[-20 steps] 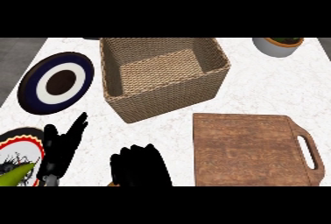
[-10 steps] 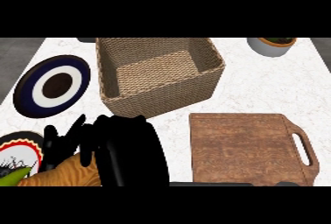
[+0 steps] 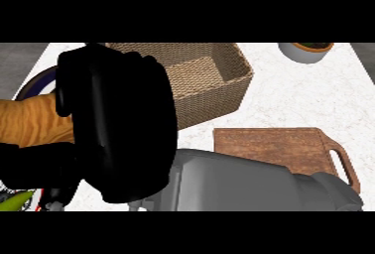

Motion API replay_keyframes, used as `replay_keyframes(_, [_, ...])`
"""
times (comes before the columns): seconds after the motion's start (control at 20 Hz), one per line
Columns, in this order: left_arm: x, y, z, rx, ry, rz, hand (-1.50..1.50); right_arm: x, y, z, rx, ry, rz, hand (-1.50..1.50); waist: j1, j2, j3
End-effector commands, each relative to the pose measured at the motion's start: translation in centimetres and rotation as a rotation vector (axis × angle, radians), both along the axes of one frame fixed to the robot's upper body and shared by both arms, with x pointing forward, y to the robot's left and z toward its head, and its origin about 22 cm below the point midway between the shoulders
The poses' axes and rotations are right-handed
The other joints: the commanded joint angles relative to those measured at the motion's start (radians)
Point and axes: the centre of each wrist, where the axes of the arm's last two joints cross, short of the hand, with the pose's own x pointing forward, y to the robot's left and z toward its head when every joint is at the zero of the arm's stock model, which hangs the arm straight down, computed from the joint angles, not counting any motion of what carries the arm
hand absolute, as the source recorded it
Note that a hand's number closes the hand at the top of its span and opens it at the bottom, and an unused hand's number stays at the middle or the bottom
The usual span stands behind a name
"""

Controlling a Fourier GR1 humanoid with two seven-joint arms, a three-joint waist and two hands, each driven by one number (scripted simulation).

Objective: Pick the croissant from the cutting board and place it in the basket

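- Where the head view looks down on the counter [image 3: 293, 99], the right hand [image 3: 117, 124] fills the left-centre, raised close to the camera with its black back facing it.
- Its grey forearm [image 3: 249, 183] comes in from the lower right and crosses in front of the lower part of the cutting board [image 3: 271, 146].
- Right hand: closed round the croissant [image 3: 33, 121]. The golden-brown pastry sticks out from the hand's left side, and the rest is hidden behind the hand.
- Croissant position: held up in the air at the view's left, off the cutting board, left of the wicker basket [image 3: 212, 74] and not inside it.
- Basket: upright on the counter behind the hand, with its left part hidden by the hand.
- Cutting board: wooden, handle to the right, just in front of the basket's right corner.
- Left hand [image 3: 29, 163]: a dark mass under the croissant at the lower left. Cannot tell its state.
- Also seen: a sliver of a dark-rimmed plate [image 3: 33, 82] above the croissant and a bowl [image 3: 304, 52] at the top right.
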Motion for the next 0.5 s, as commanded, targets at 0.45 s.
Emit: replay_keyframes(0.45, [-1.5,0.1,-1.8,-0.015,0.087,0.014,0.00,7.0,2.6,4.5,-0.002,0.157,-0.194,1.50,-0.002,0.017,-0.007])
